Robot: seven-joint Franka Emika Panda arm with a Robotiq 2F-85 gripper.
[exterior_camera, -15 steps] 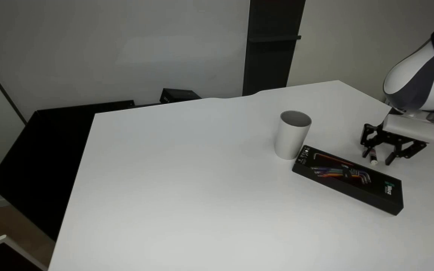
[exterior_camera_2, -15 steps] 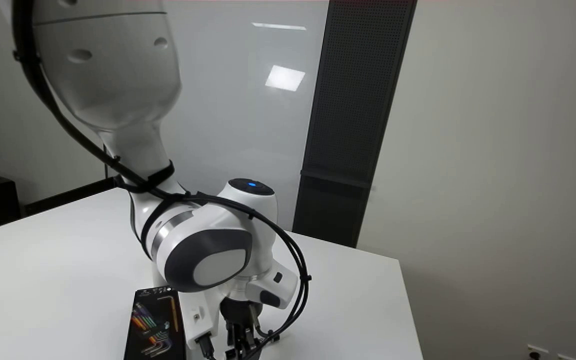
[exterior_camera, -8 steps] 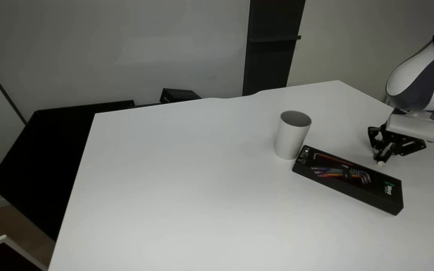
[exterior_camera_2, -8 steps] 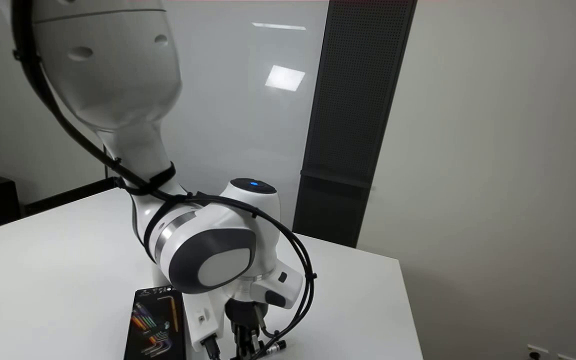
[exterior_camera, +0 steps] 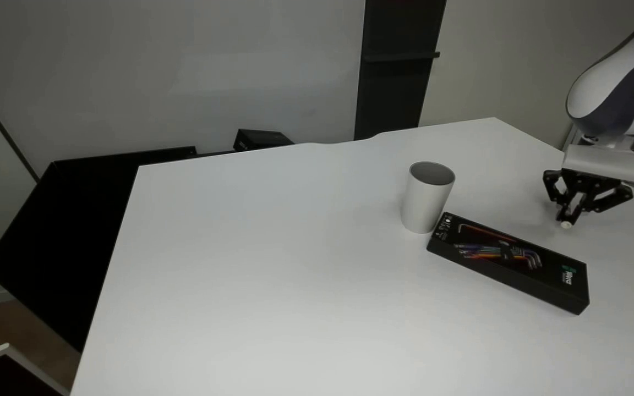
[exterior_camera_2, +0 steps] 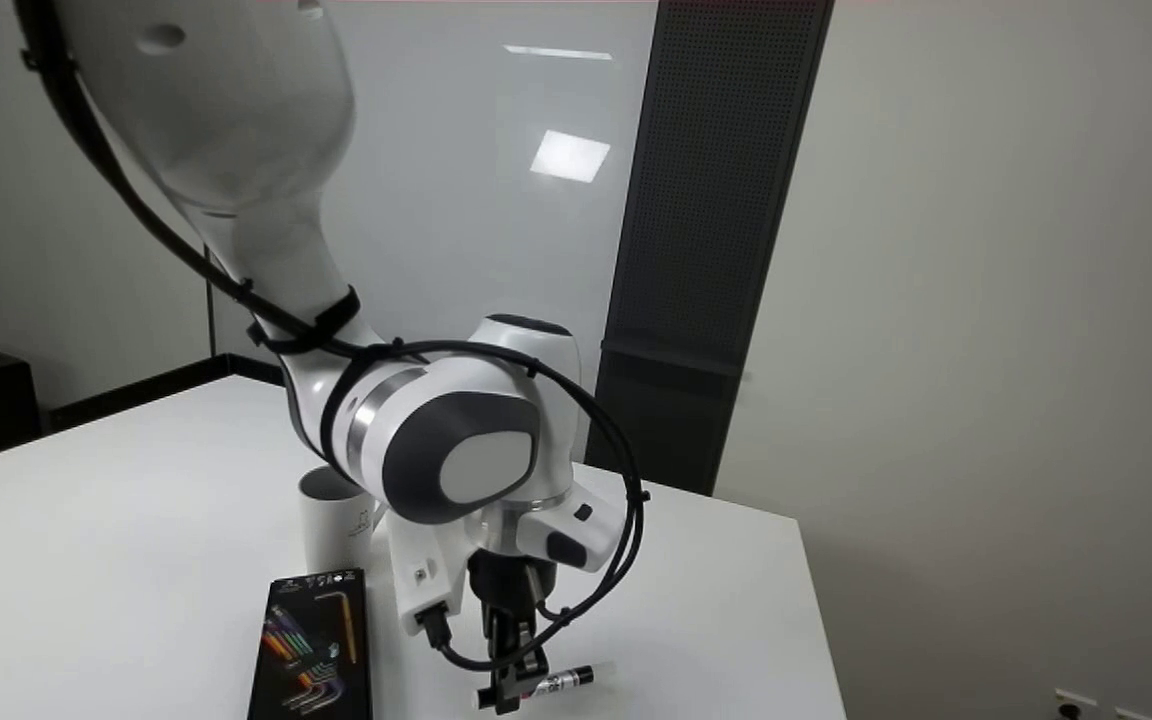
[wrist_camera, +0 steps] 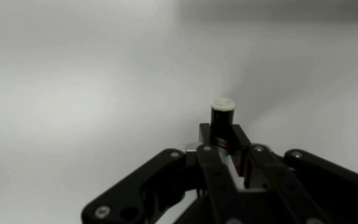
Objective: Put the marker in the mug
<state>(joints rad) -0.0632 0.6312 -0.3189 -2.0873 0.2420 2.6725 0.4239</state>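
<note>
The marker [wrist_camera: 222, 118], black at its end with a pale tip and a red-striped label, is pinched between both fingers of my gripper [wrist_camera: 221, 129]. Its pale end juts out past the fingertips in the wrist view. Seen from outside, the marker [exterior_camera_2: 561, 682] lies roughly level across my gripper [exterior_camera_2: 512, 690], a little above the white table. The mug [exterior_camera: 426, 202], plain white and upright, stands apart from my gripper [exterior_camera: 567, 215], to its left in an exterior view. The arm partly covers the mug [exterior_camera_2: 334, 530] in an exterior view. The mug's bottom inside is hidden.
A black hex-key box [exterior_camera: 507, 261] lies flat between mug and gripper on the near side, one end close to the mug's base. The same box [exterior_camera_2: 311, 650] shows beside the arm. The table's [exterior_camera: 273, 275] far edge runs behind the mug.
A second ago my gripper stood open around the marker low at the table. It shut on the marker, then rose with it. The mug and box have not moved.
</note>
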